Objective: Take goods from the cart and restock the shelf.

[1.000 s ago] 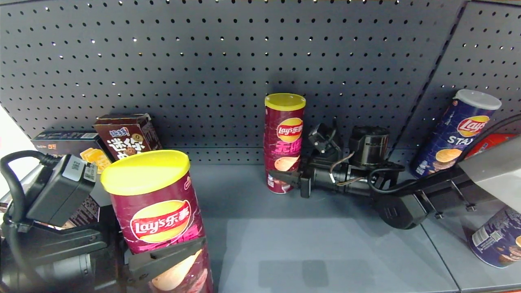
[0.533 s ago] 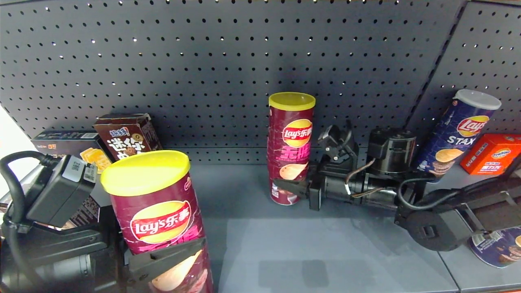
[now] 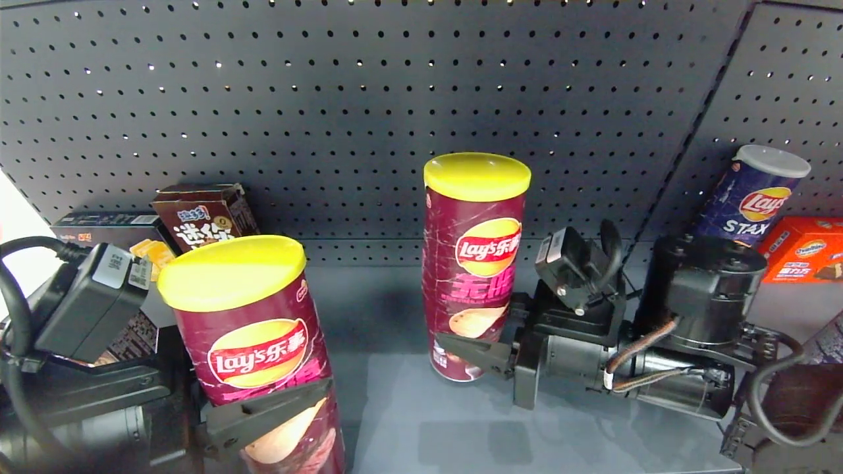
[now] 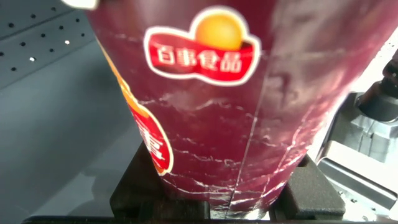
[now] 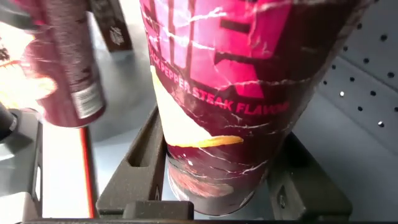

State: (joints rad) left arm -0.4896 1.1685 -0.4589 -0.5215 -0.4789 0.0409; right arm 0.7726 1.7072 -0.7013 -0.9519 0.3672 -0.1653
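My left gripper [image 3: 276, 421] is closed on a red chip can [image 3: 253, 329] at the lower left of the frame, and the can leans a little. My right gripper [image 3: 471, 349] clamps a second red can [image 3: 475, 263] near its base, upright, in the centre. I cannot tell if its bottom touches the shelf floor [image 3: 395, 421].

Between the two cans there is a bare strip of floor, and more free floor lies behind the centre can up to the pegboard wall [image 3: 329, 118]. At the left the brown box [image 3: 204, 220] and a dark box [image 3: 99, 227] stand close behind the left can. At the right a blue can [image 3: 747, 197] and an orange box [image 3: 800, 250] stand behind my right arm.

Compared to one second ago, the centre can has come forward from the wall with the right arm. The left can has hardly moved.
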